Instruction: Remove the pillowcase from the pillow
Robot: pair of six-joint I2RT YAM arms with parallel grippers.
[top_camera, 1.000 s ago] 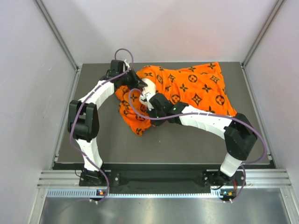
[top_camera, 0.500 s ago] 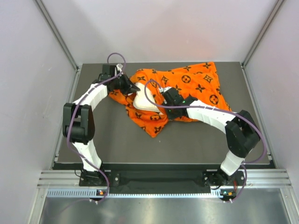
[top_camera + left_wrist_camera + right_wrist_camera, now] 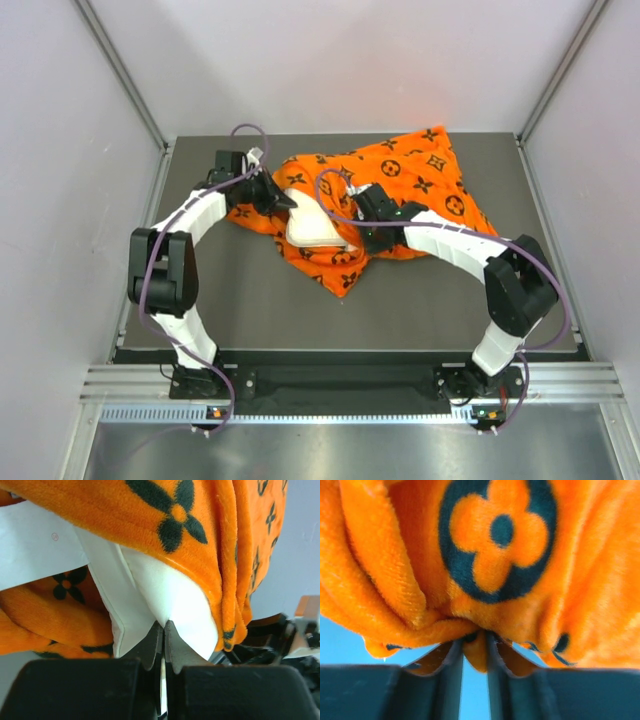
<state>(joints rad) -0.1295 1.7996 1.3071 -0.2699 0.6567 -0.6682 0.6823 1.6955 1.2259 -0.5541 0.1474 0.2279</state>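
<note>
Pillowcase [image 3: 420,185] runs lengthwise toward far right, rumpled, baring cream pillow [image 3: 310,228]. Left fingers [image 3: 151,647] pinch pillow; right fingers [image 3: 451,659] pinch pillowcase.

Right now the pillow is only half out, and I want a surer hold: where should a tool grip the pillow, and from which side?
Grip the pillow at its bare cream end, the only part clear of the pillowcase. Come from the left, where the opening faces and no orange fabric covers it; the left tool pinches a white corner there.
</note>
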